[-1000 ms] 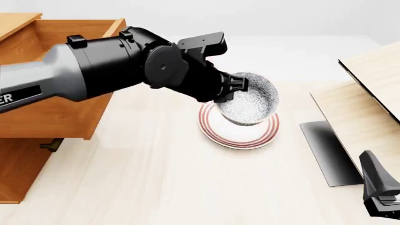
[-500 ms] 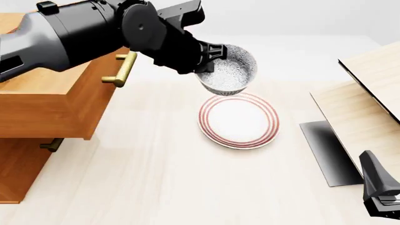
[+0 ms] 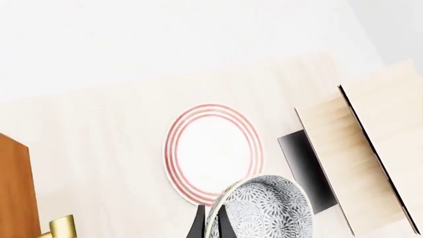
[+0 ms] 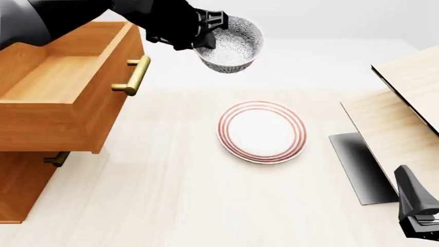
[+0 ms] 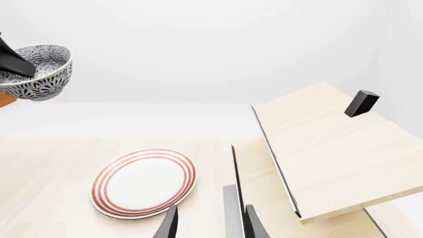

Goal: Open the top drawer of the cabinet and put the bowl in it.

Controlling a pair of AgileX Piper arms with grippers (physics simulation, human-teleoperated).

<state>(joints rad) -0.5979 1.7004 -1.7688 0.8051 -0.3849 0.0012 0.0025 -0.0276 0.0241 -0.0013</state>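
**Now aloft: the bowl held clear of the plate, level with the open drawer**

Plainly, the bowl (image 4: 231,43) hangs in the air well above the table (image 4: 178,195), pinched at its rim by the left pincer (image 4: 205,32). It sits high, I judge, so that it can pass over the front wall of the top drawer (image 4: 65,82), which stands pulled out of the cabinet (image 4: 20,185) with its bare wooden floor showing and its brass handle (image 4: 133,75) facing the bowl. The bowl is near that handle but apart from it, just off the drawer's front, not yet over its inside. The red-ringed plate (image 4: 261,131) lies flat on the table below and nearer the camera, with nothing on it.

The left pincer is clenched on the bowl: in the left wrist view two dark fingers (image 3: 199,225) straddle the near rim, one outside the wall and one inside, with only the rim's thickness between them. The bowl is roughly upright, tipped a little.

The right pincer (image 5: 208,223) rests low at the table's right edge, beside the pale wooden box (image 4: 404,118). Its fingers stand apart with nothing between them, released and touching nothing visible.

The drawer is open; carrying the bowl over it and lowering it in looks like what remains.
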